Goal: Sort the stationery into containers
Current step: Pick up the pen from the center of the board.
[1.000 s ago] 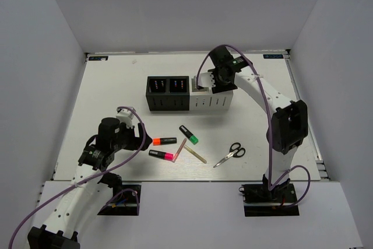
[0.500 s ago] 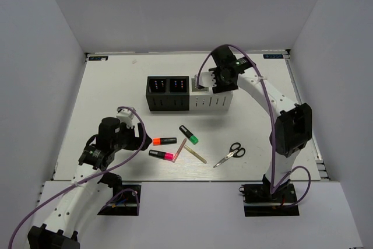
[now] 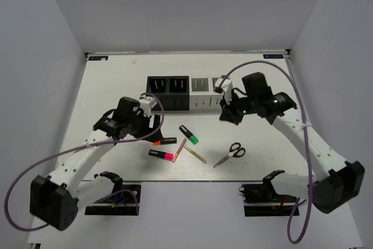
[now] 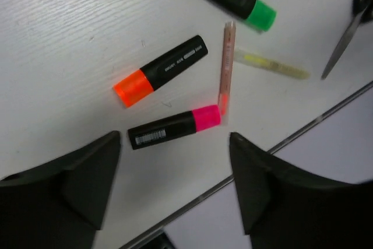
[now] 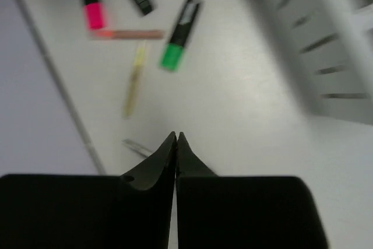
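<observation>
A row of 4 square perforated pen-holder boxes [image 3: 175, 103] (2 black at its left end, 2 pale grey at its right) stands on the white tabletop [image 3: 111, 86]. All the loose stationery lies flat on the arm-base side of that row. A black marker with an orange cap [image 4: 160, 78] is in front of the row's black half, and a black marker with a green cap [image 3: 188, 134] in front of its middle. A black marker with a pink cap [image 4: 175, 127] lies farther from the row than the orange one. A slim pink pencil [image 4: 227, 65] touches that pink cap with one end, a pale yellowish stick [image 4: 271, 65] just beside it. Black-handled scissors [image 3: 229, 154] lie out from the row's right end, well apart from it. The left gripper [image 4: 173, 144] hangs over the orange and pink markers near the row's black boxes, fingers spread apart. The right gripper [image 3: 226, 115] hovers just in front of the row's pale end — fingers pressed together.
</observation>
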